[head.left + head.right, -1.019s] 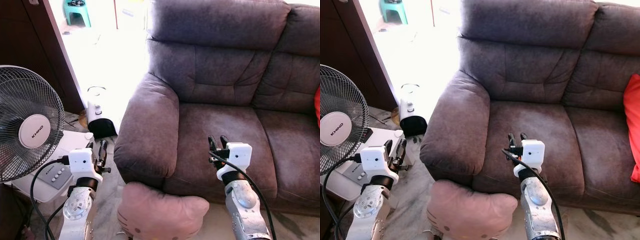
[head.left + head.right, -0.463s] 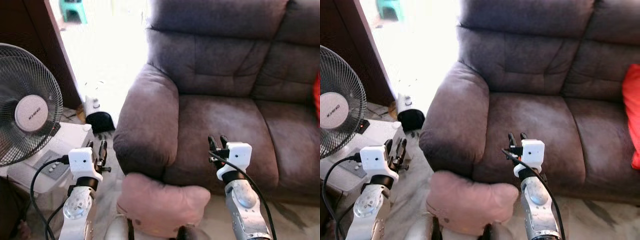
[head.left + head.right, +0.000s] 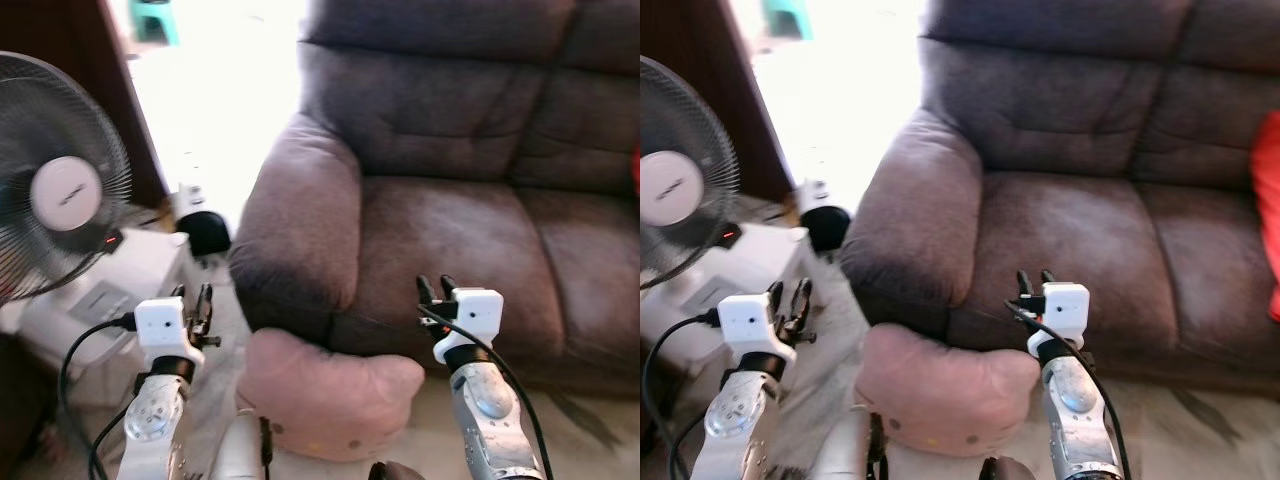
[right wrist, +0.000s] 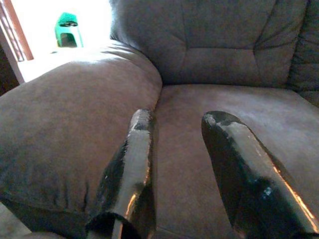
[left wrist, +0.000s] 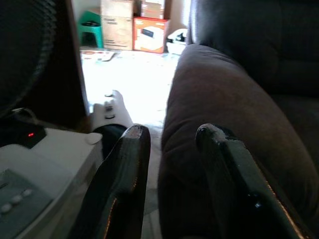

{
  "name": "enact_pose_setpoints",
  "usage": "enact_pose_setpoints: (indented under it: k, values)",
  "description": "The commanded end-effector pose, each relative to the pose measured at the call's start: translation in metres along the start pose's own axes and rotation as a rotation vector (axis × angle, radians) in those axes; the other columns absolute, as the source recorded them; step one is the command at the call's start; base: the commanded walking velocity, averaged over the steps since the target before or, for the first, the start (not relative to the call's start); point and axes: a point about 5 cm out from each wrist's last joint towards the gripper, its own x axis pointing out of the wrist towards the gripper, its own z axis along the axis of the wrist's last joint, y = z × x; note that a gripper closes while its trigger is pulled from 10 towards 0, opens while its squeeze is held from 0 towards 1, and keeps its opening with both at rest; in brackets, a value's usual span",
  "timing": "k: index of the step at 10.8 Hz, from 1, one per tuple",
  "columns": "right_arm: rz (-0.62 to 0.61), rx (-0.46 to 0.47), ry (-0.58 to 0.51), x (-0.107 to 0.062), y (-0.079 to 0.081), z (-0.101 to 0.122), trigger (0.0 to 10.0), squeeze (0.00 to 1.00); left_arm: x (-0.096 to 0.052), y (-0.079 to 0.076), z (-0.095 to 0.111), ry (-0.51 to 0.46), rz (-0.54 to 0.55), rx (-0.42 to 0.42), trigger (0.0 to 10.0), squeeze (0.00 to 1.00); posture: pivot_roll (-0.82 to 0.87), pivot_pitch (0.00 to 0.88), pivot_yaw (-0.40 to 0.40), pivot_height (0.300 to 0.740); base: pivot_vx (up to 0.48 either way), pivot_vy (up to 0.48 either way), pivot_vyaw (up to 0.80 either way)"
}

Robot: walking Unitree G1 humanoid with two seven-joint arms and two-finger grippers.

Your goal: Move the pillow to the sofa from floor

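Lying on the floor against the front of the brown sofa [image 3: 450, 210], below its armrest, the pink pillow [image 3: 330, 395] sits between the left gripper [image 3: 197, 303] and right gripper [image 3: 434, 292], both raised with fingers apart, empty.

Pink pillow [image 3: 325, 391] on the floor against the grey-brown sofa's [image 3: 450, 230] front, below its armrest.

The soft pink pillow [image 3: 330, 395] lies on the floor against the front of the grey-brown suede sofa [image 3: 450, 230], below its armrest. The round-caged standing fan [image 3: 60, 190] stands to the left.
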Motion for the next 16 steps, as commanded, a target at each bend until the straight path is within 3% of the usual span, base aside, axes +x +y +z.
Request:
enact_pose_setpoints:
  k: [1, 11, 16]
  values:
    - [-0.006, 0.000, 0.002, -0.0007, -0.0013, -0.0001, 10.0, 0.00, 0.0001, -0.0003, 0.0017, -0.002, -0.004, -0.001, 10.0, 0.00, 0.10, 0.139, -0.054, 0.648, 0.000, 0.000, 0.00]
    - [0.001, 0.004, 0.019, 0.0013, 0.0004, -0.0033, 10.0, 0.00, 0.0002, -0.0029, -0.0013, 0.015, -0.019, -0.006, 10.0, 0.00, 0.10, 0.138, -0.054, 0.648, 0.000, 0.000, 0.00]
    - [-0.001, 0.005, -0.018, 0.0043, -0.0006, 0.0026, 10.0, 0.00, 0.0034, -0.0022, 0.0066, -0.030, -0.021, 0.015, 10.0, 0.00, 0.10, 0.126, -0.051, 0.579, 0.000, 0.000, 0.00]
